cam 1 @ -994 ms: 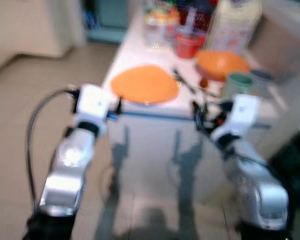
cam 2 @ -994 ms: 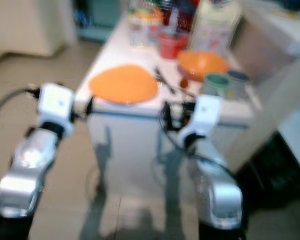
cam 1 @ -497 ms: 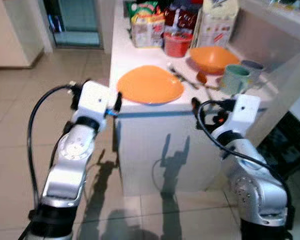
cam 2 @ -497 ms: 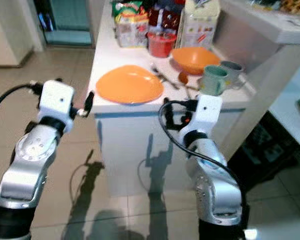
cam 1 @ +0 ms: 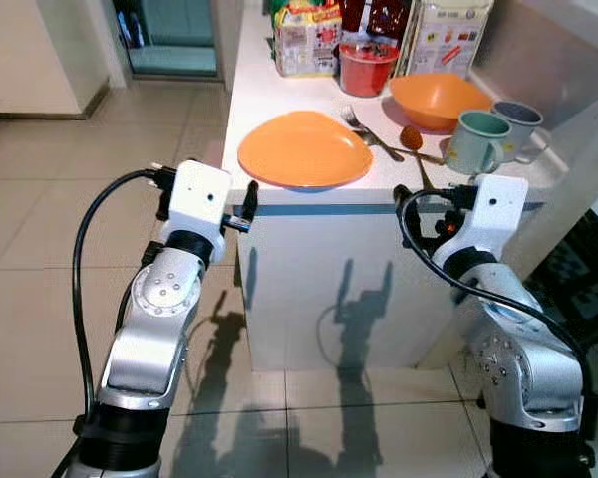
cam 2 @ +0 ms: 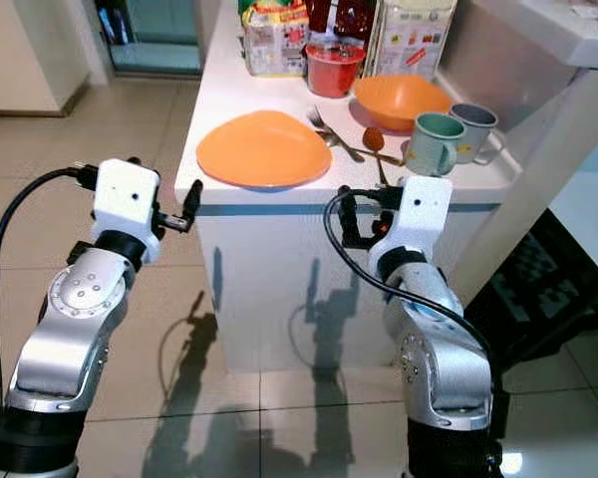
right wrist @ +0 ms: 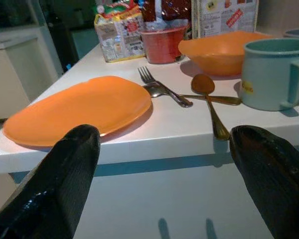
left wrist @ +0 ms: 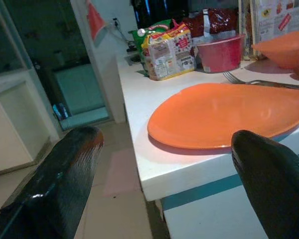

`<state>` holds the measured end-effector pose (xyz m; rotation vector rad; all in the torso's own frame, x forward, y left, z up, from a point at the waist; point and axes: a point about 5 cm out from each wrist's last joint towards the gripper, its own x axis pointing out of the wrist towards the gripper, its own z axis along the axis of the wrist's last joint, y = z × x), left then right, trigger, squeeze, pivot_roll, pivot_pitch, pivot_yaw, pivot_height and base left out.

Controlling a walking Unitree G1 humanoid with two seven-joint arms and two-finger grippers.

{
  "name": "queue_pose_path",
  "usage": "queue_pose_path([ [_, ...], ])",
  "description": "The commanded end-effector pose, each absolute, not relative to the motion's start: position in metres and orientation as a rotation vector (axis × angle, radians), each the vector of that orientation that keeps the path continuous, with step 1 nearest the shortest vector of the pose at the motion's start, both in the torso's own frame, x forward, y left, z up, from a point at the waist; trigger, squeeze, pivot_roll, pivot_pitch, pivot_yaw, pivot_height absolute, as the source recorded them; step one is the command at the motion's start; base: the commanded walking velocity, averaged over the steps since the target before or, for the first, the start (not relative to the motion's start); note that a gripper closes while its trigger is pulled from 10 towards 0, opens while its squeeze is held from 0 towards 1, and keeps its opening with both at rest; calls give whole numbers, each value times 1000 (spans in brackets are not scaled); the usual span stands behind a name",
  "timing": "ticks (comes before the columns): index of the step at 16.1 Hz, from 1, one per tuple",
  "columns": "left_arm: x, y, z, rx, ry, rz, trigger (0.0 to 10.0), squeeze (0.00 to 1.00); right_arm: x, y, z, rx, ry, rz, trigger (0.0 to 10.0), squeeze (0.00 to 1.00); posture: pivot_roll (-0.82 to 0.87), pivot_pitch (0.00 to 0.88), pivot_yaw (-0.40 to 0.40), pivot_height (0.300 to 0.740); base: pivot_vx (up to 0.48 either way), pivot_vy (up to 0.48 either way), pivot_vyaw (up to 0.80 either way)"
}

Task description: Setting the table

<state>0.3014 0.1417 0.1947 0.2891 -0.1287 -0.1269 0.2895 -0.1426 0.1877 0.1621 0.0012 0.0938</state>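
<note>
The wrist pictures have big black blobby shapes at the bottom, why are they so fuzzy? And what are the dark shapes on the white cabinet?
In the left wrist view the blobs are the left gripper's own fingers, too near the lens to be sharp; the orange plate beyond is crisp. In the right wrist view the right gripper looks the same. In the left eye view the dark shapes are shadows on the cabinet front.
</note>
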Motion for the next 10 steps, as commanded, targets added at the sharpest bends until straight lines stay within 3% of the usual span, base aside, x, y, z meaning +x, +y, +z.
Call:
queue_pose_path([
  [1, 301, 143, 196, 276, -127, -113, 10000, 0, 291, -144, 185, 161, 27, 109, 10000, 1000, 20, 0, -51, 740, 0, 0, 0],
  [3, 300, 144, 197, 294, -142, -95, 10000, 0, 294, -144, 185, 118, 40, 120, 10000, 1000, 21, 0, -56, 740, 0, 0, 0],
  [5, 301, 146, 197, 315, -140, -80, 10000, 0, 297, -143, 183, 81, 59, 122, 10000, 0, 24, 0, -64, 740, 0, 0, 0],
  [7, 301, 146, 201, 305, -158, -81, 10000, 0, 299, -140, 180, 83, 82, 127, 10000, 0, 28, 0, -69, 740, 0, 0, 0],
  [10, 301, 147, 205, 288, -174, -76, 10000, 0, 302, -136, 182, 79, 82, 145, 10000, 0, 30, 0, -76, 740, 306, 0, -431],
])
